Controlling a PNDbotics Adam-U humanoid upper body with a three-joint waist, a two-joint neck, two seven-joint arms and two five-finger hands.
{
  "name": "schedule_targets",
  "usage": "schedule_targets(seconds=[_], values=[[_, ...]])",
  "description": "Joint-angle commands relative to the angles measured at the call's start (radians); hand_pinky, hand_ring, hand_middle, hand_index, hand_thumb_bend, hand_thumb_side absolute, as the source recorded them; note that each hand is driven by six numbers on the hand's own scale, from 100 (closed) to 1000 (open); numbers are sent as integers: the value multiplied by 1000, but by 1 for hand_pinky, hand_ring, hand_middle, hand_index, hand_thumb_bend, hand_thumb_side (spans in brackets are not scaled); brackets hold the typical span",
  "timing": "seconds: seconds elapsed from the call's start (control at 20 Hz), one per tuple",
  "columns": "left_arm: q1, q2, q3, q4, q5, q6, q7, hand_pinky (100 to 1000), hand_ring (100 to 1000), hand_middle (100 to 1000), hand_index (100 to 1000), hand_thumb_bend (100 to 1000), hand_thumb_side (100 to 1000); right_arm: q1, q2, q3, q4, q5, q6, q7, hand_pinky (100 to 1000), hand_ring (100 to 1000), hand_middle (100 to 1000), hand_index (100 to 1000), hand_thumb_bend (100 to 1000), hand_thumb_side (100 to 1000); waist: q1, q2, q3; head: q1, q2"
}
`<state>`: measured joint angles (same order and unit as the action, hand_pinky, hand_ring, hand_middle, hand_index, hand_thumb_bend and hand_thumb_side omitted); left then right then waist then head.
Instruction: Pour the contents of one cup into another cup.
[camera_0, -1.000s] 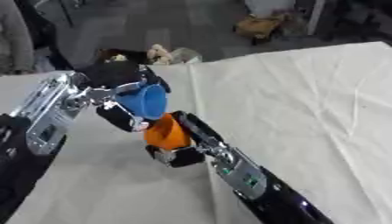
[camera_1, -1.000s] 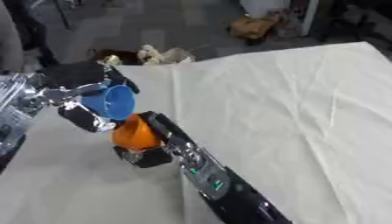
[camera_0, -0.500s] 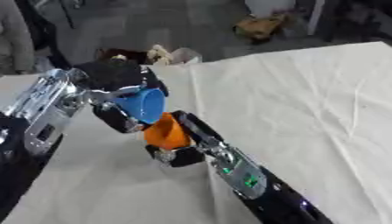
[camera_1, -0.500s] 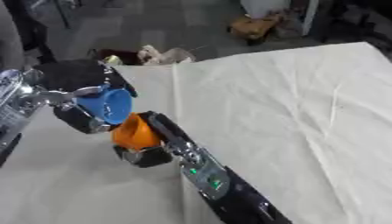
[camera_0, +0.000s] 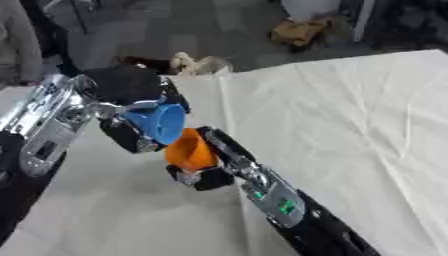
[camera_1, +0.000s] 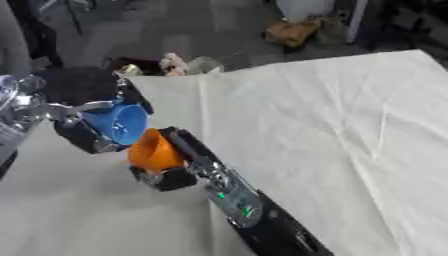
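A blue cup (camera_0: 157, 121) is tipped over, its mouth facing right and down toward an orange cup (camera_0: 190, 150). My left hand (camera_0: 131, 95) comes in from the left and is shut on the blue cup. My right hand (camera_0: 206, 175) reaches up from the lower right and is shut on the orange cup, which stands with its mouth up, just below and right of the blue one. The two rims nearly touch. Nothing of either cup's contents can be made out.
A white wrinkled cloth (camera_0: 350, 125) covers the table and spreads wide to the right. Beyond the far edge lie the floor, a small heap of objects (camera_0: 188, 62) and a brown bag (camera_0: 302, 31).
The blue cup has tipped a little further toward the orange cup. My left hand has turned and shifted slightly left; my right hand has kept its place.
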<state>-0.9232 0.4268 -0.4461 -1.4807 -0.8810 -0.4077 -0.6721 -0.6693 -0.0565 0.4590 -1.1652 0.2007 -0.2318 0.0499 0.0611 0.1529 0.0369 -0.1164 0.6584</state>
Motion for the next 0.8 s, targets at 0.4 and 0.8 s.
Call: schedule_targets(seconds=[0.4, 0.8], values=[[-20, 52, -15, -66, 7, -55, -95, 100, 357, 335, 811, 100, 209, -18, 2, -8, -14, -5, 1, -2, 614, 383, 315, 470, 100, 205, 2, -25, 6, 0, 4], [-20, 52, -31, -68, -44, -85, -125, 100, 338, 325, 810, 100, 207, -16, 3, -8, -12, -3, 1, -4, 613, 383, 315, 470, 100, 207, 6, -28, 8, -2, 6]])
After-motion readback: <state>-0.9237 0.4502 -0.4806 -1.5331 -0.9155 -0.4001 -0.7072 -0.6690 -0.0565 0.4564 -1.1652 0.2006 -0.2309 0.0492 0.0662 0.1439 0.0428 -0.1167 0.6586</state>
